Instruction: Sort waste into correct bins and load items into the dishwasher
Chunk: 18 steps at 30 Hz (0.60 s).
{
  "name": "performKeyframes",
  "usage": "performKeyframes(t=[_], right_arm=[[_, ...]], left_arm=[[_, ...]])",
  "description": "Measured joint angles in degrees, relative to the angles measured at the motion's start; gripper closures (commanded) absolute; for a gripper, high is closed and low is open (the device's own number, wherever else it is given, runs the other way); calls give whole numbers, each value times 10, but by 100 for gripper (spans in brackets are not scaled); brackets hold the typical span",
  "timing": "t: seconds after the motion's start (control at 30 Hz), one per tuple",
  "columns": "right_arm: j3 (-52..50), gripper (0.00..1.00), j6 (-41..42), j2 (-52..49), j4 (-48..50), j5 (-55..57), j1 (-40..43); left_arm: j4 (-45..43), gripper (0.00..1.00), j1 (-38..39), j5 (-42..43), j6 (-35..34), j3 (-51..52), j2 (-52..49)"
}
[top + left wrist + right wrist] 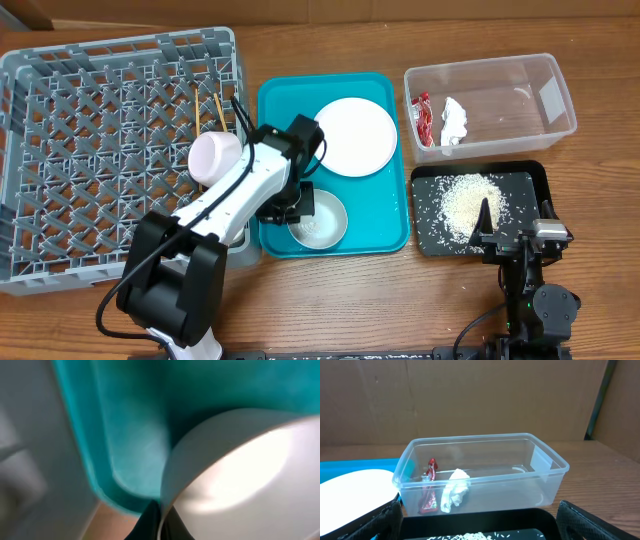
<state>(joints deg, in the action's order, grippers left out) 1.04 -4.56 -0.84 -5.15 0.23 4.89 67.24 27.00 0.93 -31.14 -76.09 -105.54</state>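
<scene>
dish rack (110, 150): far left
chopsticks (218, 108): in rack, far right part
cup (215, 157): in rack, just before chopsticks
serving tray (272, 110): right of the rack
plate (355, 135): on serving tray, far half
bowl (325, 225): on serving tray, near half
tub (500, 75): far right
wrapper (423, 118), tissue (455, 122): in tub's left end, wrapper leftmost
shallow tray (535, 180): before the tub
rice (470, 200): in shallow tray
</scene>
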Motion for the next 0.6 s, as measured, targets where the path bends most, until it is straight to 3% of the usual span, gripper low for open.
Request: performKeyframes(t=[0.13, 0.33, 0.6], right_arm=[[0, 0, 0, 0, 0, 0, 0], [0, 0, 0, 0, 0, 0, 0], [0, 0, 0, 0, 0, 0, 0]], left_arm=[[94, 96, 0, -47, -5, -92, 16], [270, 96, 0, -211, -67, -243, 106], [293, 96, -7, -373, -90, -240, 203]])
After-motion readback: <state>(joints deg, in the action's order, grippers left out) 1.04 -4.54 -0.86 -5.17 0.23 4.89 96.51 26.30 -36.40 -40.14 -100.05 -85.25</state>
